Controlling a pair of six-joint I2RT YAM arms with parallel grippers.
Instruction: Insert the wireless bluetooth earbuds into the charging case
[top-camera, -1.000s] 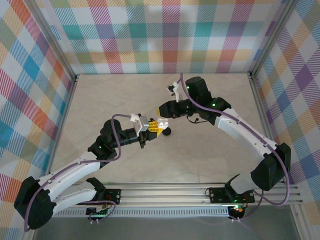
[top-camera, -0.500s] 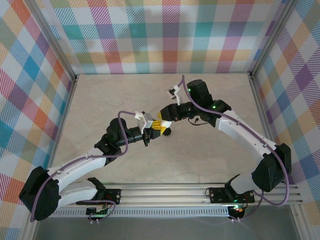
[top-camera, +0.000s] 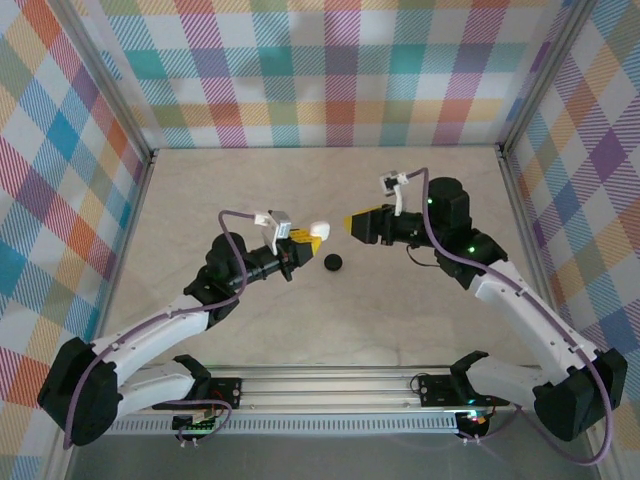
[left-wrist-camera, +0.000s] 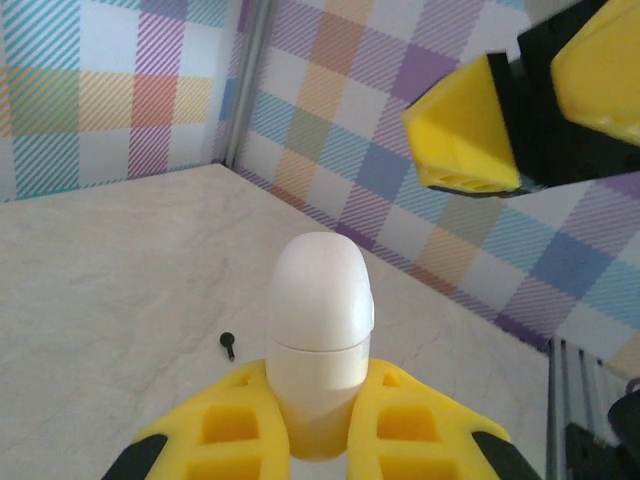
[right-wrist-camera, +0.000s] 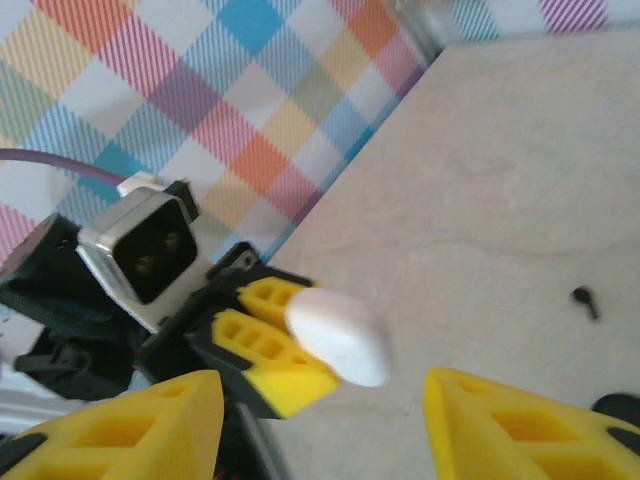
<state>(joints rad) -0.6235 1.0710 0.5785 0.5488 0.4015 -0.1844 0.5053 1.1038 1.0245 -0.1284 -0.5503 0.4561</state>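
My left gripper is shut on a white, closed charging case, held above the table with its rounded end pointing forward. In the left wrist view the case stands between the yellow fingers. My right gripper faces it from the right, open and a short gap away from the case. One tiny black stemmed earbud lies on the table beyond the case, and another shows in the right wrist view.
A small round black case sits on the beige table just below the two grippers. Checkered walls enclose the table on the left, back and right. A metal rail runs along the near edge.
The right gripper has drawn back to the right, away from the white case, and its arm has swung outward. The left gripper has shifted slightly with the case still in it.
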